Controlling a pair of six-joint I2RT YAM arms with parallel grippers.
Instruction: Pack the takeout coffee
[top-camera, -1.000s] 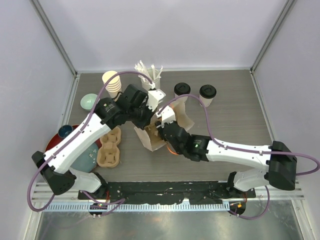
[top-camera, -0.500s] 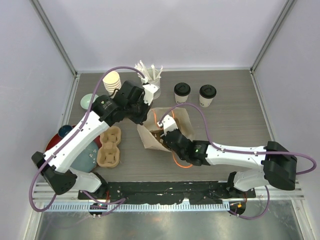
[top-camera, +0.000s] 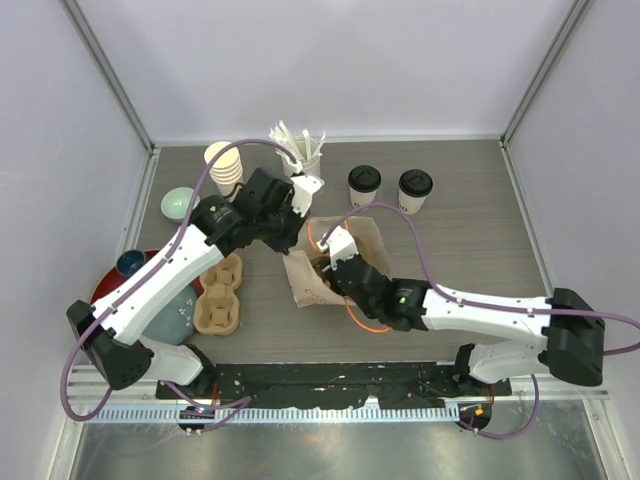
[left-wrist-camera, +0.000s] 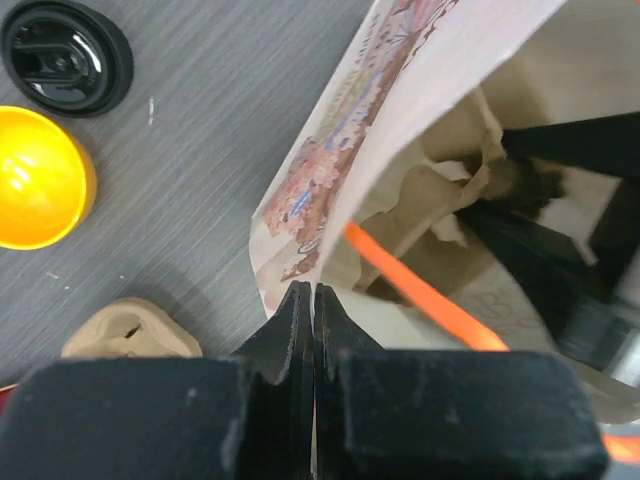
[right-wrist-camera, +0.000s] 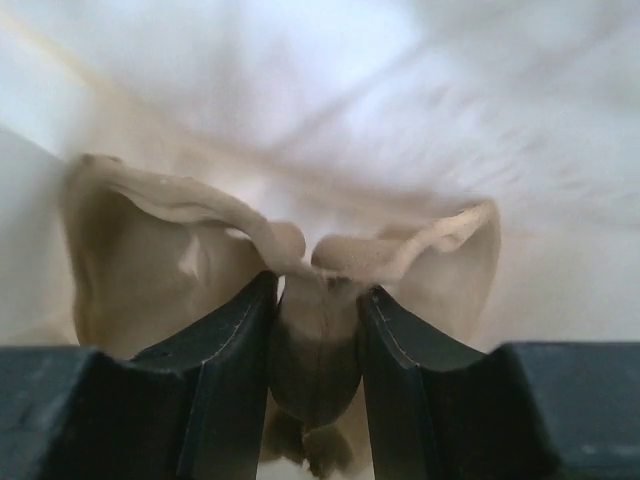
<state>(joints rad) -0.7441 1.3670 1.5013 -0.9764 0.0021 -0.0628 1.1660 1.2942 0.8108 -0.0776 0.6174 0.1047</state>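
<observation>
Two white paper cups with black lids (top-camera: 364, 185) (top-camera: 415, 190) stand at the back of the table, right of centre, away from both grippers. A printed paper bag (top-camera: 368, 240) with orange handles (left-wrist-camera: 420, 290) stands open in the middle. My left gripper (top-camera: 296, 228) is shut on the bag's left rim (left-wrist-camera: 330, 215). My right gripper (top-camera: 335, 264) is inside the bag, shut on the middle ridge of a brown pulp cup carrier (right-wrist-camera: 315, 300). The bag's pale inner wall (right-wrist-camera: 330, 90) fills the right wrist view.
A second pulp carrier (top-camera: 220, 292) lies left of the bag. A stack of lidless cream cups (top-camera: 224, 165), a holder of white sticks (top-camera: 300, 148) and a teal bowl (top-camera: 180, 203) stand at the back left. A loose black lid (left-wrist-camera: 65, 55) and a yellow round object (left-wrist-camera: 40, 180) lie near the bag.
My right gripper has gone down into the bag with the carrier. The bag has shifted a little to the right, with my left gripper still on its rim.
</observation>
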